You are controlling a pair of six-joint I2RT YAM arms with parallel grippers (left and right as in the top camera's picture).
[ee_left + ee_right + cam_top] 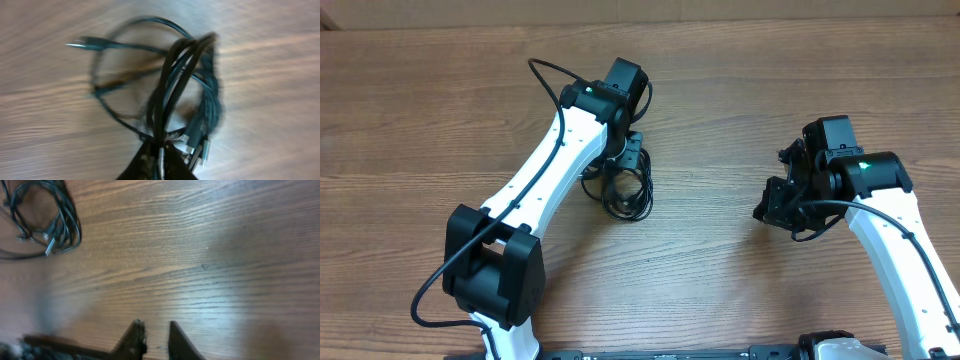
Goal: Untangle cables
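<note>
Now the left gripper (159, 152) is clamped on a few strands of the cables (165, 85), whose loose black bundle hangs just below it, above the wooden table (720, 100). Well apart to its right, the right gripper (156, 335) hovers with fingers (134, 340) slightly apart, only bare wood between them.

no text, labels or numbers are legible — anywhere.
</note>
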